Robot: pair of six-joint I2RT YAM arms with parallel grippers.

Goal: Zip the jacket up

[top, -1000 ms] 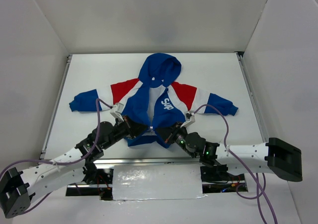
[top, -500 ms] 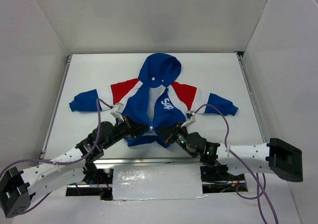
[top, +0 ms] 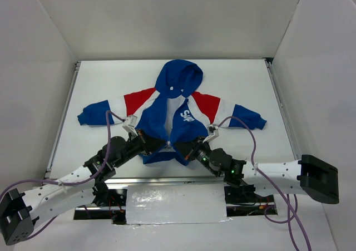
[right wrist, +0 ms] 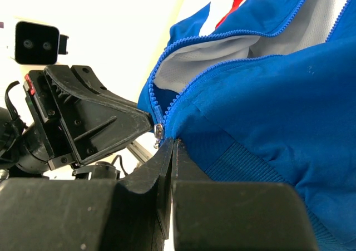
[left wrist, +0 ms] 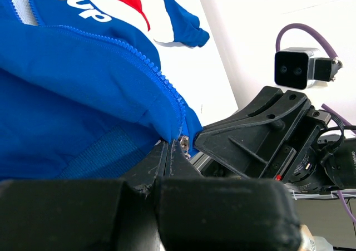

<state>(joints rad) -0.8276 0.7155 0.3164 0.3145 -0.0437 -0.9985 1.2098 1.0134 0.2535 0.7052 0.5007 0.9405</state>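
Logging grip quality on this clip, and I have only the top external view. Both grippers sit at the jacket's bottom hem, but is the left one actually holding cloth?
Observer: Yes. In the left wrist view the left gripper is shut, its tips pinching the jacket at the foot of one zip edge.
Operator: And the right?
Observer: In the right wrist view the right gripper is shut on the hem at the foot of the other edge.
Operator: Is the zip joined yet?
Observer: No. The rows of teeth part just above a small metal zip piece, with pale lining showing between them.
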